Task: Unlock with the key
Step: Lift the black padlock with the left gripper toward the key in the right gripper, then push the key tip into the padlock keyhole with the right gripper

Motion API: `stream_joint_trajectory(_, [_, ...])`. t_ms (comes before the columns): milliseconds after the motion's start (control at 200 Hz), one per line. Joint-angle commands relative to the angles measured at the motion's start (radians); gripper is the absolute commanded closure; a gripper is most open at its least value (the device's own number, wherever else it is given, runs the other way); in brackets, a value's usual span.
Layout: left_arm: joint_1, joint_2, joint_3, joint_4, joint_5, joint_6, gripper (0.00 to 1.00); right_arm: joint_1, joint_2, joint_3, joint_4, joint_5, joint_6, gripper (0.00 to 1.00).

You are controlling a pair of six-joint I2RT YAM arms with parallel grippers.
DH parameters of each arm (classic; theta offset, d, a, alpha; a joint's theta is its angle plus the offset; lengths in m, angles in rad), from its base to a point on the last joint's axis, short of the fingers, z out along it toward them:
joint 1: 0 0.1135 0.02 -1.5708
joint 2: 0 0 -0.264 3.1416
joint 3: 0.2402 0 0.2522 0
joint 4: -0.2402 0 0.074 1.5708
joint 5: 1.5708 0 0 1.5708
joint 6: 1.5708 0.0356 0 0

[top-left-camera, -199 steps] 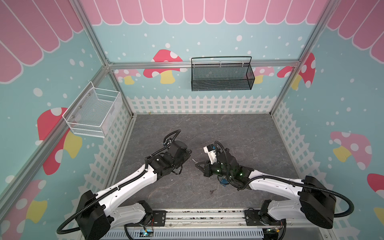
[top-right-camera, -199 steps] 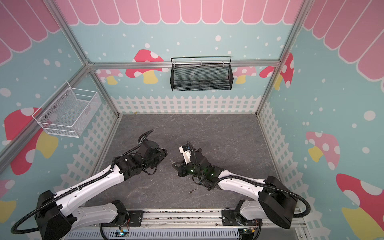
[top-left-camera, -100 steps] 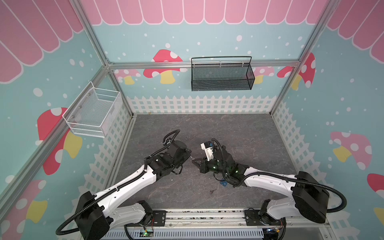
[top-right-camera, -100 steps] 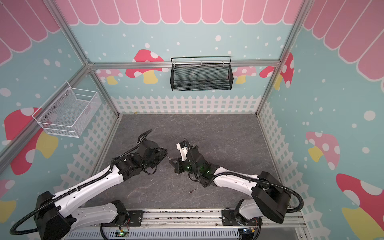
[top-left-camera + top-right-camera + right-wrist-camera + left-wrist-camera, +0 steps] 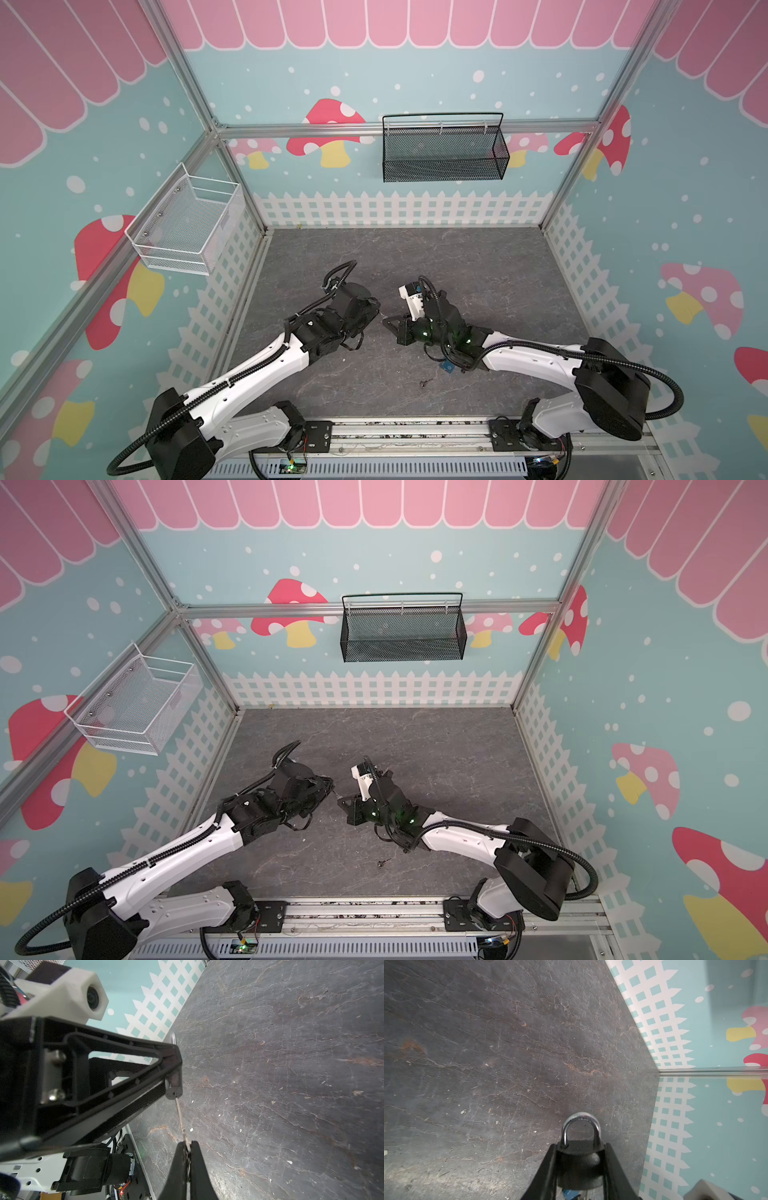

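In both top views two arms meet tip to tip over the middle of the bench, a little toward its front edge, with the left gripper facing the right gripper. One small loose metal piece lies nearer the front edge, and one blue tag is near it. Two baskets hang on the walls: one black basket and one white basket.

From the left wrist, the left jaws clasp one black padlock with its silver shackle seated. The stamping on the shackle is too faint to read.

From the right wrist, the right jaws pinch tight on one key, whose tip is at the padlock's underside. The print on the motor is too small to read.
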Motion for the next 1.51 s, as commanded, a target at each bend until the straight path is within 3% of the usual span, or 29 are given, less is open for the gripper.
stream_joint_trajectory(0, [-0.005,-0.018,-0.017,0.026,-0.009,-0.029,1.00,0.007,0.006,0.027,0.022,0.013,0.011,1.00])
stream_joint_trajectory(665, [-0.005,-0.038,-0.028,0.050,-0.005,-0.050,1.00,0.007,0.027,0.060,0.018,0.019,0.051,1.00])
stream_joint_trajectory(830, [-0.039,-0.034,-0.023,0.037,-0.053,-0.059,1.00,0.007,0.014,0.076,0.007,0.040,0.127,1.00])
stream_joint_trajectory(995, [-0.060,-0.011,-0.011,0.009,-0.078,-0.062,1.00,0.011,0.002,0.060,0.131,-0.015,0.186,1.00])
stream_joint_trajectory(1145, [-0.063,-0.009,-0.009,0.003,-0.112,-0.047,1.00,0.017,-0.011,0.069,0.156,-0.014,0.161,1.00])
stream_joint_trajectory(1321, [-0.063,-0.027,-0.010,-0.042,-0.134,-0.040,1.00,0.017,-0.059,0.021,0.152,0.087,0.135,1.00])
stream_joint_trajectory(1501, [-0.063,-0.040,-0.011,-0.046,-0.137,-0.068,1.00,0.030,-0.046,0.017,0.191,0.072,0.118,1.00])
